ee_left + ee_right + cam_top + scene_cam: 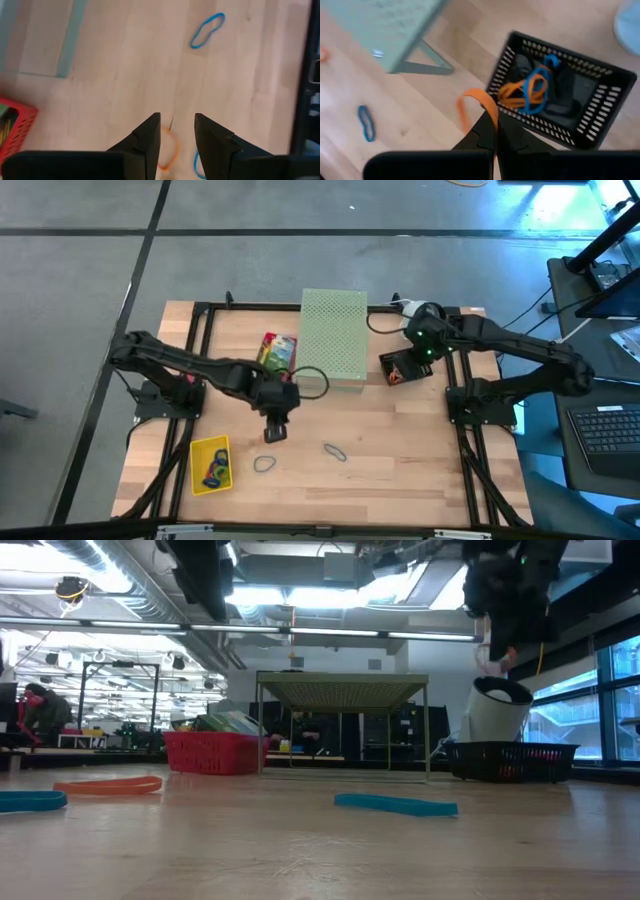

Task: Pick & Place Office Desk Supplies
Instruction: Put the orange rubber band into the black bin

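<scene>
Over slatted black basket, thin orange band

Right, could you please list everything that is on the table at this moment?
table: one, pale wood
perforated box: one, pale green, back centre
red basket: one, left of the perforated box
card boxes: number unclear, yellow and green, in the red basket
black basket: one, right of the perforated box, with orange and blue bands inside
yellow tray: one, front left, with small things inside
blue bands: two, loose, front centre
orange band: one, loose, under the left hand
held band: one, orange
left hand: open, above the orange band
right hand: shut on the held band, by the black basket
</scene>
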Controlling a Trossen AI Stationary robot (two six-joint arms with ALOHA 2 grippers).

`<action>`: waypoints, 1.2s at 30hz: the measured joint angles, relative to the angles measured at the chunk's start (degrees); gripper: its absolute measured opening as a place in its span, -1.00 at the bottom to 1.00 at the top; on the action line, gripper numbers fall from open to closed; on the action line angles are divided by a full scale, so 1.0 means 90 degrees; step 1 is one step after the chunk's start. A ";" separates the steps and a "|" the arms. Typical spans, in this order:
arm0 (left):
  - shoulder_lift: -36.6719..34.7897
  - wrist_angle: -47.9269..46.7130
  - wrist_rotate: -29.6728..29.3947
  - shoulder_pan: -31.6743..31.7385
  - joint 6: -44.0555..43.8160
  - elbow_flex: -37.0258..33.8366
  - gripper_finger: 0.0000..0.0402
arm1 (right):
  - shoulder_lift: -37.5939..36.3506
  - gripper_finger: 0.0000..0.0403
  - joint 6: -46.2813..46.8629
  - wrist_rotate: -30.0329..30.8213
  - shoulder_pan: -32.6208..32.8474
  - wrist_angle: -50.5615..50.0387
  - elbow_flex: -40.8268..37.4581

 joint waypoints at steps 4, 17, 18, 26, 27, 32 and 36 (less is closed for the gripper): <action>0.0065 0.0470 -0.0476 -0.0234 -0.0303 -0.0420 -0.42 | 0.0059 -1.00 -0.0174 -0.0268 -0.0379 0.0117 -0.0404; -0.0583 0.2194 -0.0380 -0.0630 -0.1836 -0.2810 -0.42 | 0.0084 -1.00 -0.0367 -0.0775 -0.1103 0.0954 -0.1291; -0.0584 0.2312 -0.0322 -0.0636 -0.1895 -0.2881 -0.42 | 0.0084 -1.00 -0.0361 -0.0775 -0.1144 0.1018 -0.1373; -0.0586 0.2333 -0.0545 -0.0708 -0.1822 -0.2935 -0.42 | 0.0084 -1.00 -0.0337 -0.0596 -0.1333 0.1408 -0.1685; -0.0586 0.2358 -0.0542 -0.0706 -0.1840 -0.2962 -0.42 | 0.0084 -1.00 -0.0339 -0.0587 -0.1356 0.1417 -0.1685; -0.0586 0.2371 -0.0538 -0.0701 -0.2114 -0.3140 -0.42 | 0.0202 -1.00 -0.0353 -0.0358 -0.1476 0.1482 -0.1685; -0.0584 0.2457 -0.0530 -0.0711 -0.2208 -0.3184 -0.42 | 0.0603 -1.00 -0.0498 -0.0318 -0.1498 0.1521 -0.1688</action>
